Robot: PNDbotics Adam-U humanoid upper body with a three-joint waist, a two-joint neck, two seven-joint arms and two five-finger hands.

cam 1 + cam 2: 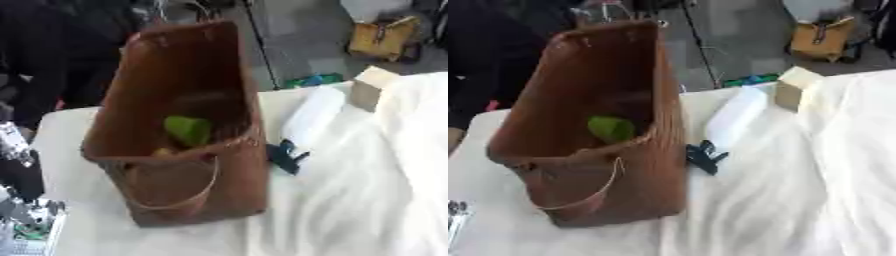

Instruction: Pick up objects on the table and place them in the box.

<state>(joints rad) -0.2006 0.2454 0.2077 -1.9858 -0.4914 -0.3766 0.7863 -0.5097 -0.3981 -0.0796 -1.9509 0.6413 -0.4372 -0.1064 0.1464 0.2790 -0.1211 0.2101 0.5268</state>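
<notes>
Brown woven basket: upright on the white-draped counter; green item inside
Dark clip: just beside basket
Left hand: fingers unreadable

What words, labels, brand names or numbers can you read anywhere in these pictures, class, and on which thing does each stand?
None can be read.
Brown woven basket: no lettering shows.
Small tan box: plain faces, no print visible.
Dark object on the cloth: too blurred to tell.
</notes>
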